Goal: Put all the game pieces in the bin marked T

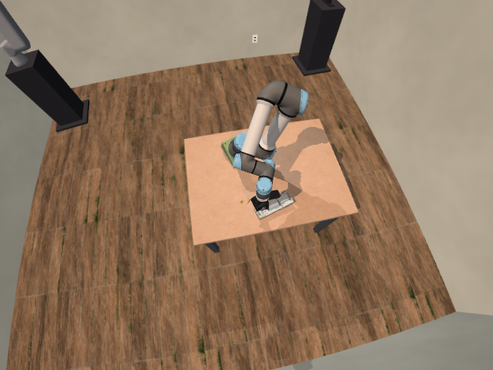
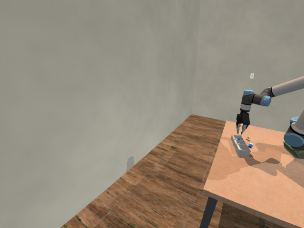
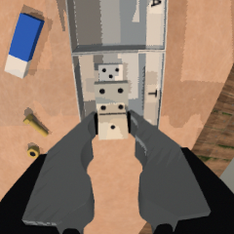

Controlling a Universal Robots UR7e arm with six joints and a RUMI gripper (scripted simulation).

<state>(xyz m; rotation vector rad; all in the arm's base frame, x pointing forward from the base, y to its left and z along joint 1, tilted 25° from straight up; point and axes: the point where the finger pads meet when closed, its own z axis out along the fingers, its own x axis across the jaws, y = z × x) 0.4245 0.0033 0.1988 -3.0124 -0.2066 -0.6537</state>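
My gripper point(image 3: 112, 113) point(image 2: 240, 133) is shut on a white domino with black dots point(image 3: 112, 128), whose far end reaches forward between the fingertips. The gripper and domino are above the T bin point(image 3: 153, 104) point(image 2: 232, 137), the end compartment of a grey upright bin row. Inside the T bin lies another white piece with black dots point(image 3: 110, 71). A small blue piece point(image 2: 238, 138) shows inside the T bin in the exterior view; the held domino seems to hide it in the wrist view.
The other compartments, one marked A point(image 3: 117, 24), adjoin the T bin. Beside the row on the table lie a blue and white block point(image 3: 25, 41) point(image 2: 250, 145), a brass bolt point(image 3: 37, 125) point(image 1: 248, 200) and a brass nut point(image 3: 33, 152) point(image 1: 241, 201).
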